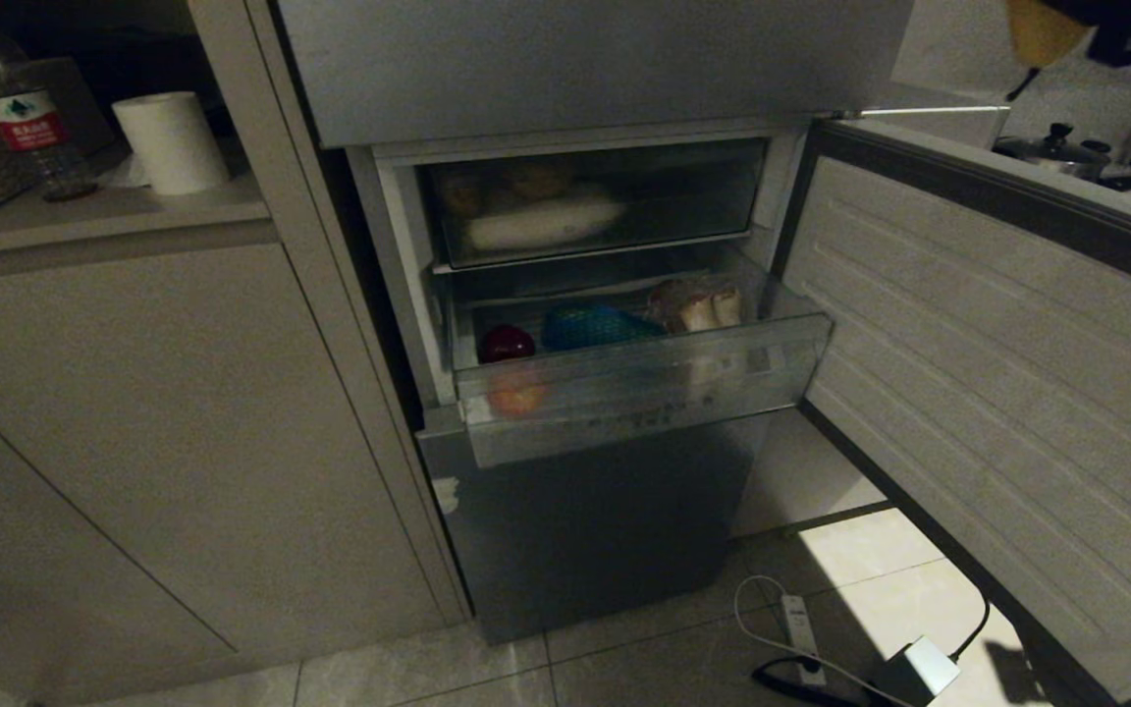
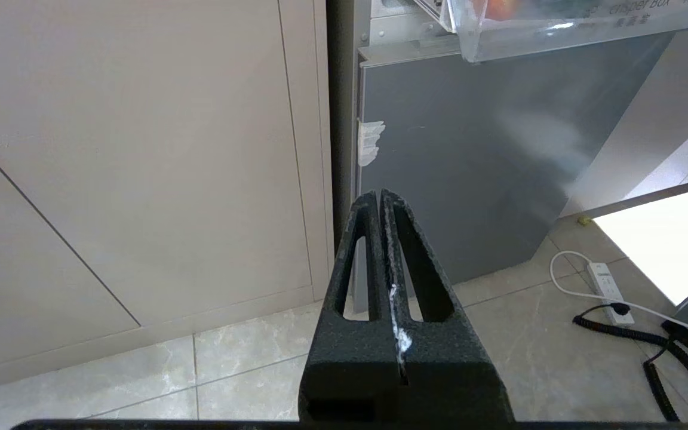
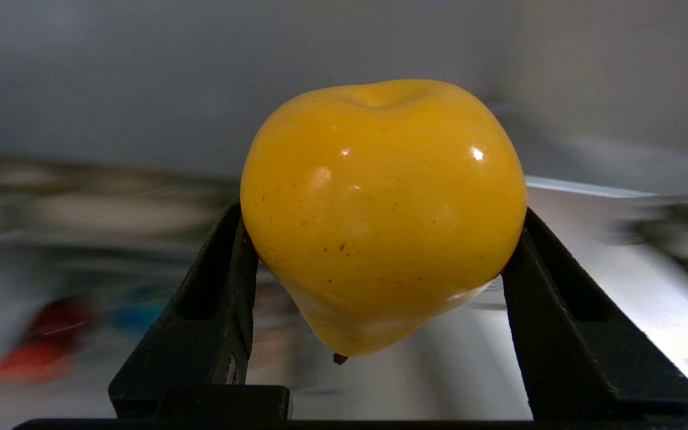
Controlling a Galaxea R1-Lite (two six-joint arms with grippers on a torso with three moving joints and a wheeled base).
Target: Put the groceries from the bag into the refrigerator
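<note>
Two tools are showing in the wrist views: the right tool (image 3: 380,286) is clamping a glossy yellow pear (image 3: 383,215), stem end down, its fingers (image 3: 212,310) pressing both flanks. The left tool (image 2: 381,200) is hanging low with fingers closed together, empty, facing the refrigerator (image 2: 469,155) lower door. Its clear drawer (image 1: 639,388) is standing pulled out, holding groceries (image 1: 593,326).

The left gripper (image 2: 381,200) is pointing toward the lower door of the refrigerator (image 2: 469,167), its two black fingers (image 2: 407,251) pressing together. Pale tape scraps (image 2: 370,142) are sticking to the door's left edge. A clear drawer (image 2: 559,30) is projecting above the door. Beige cabinet panels (image 2: 141,167) are standing beside the refrigerator. A white power strip (image 2: 605,283) and a coiled black cable (image 2: 672,364) are lying on the tiled floor (image 2: 248,382).
</note>
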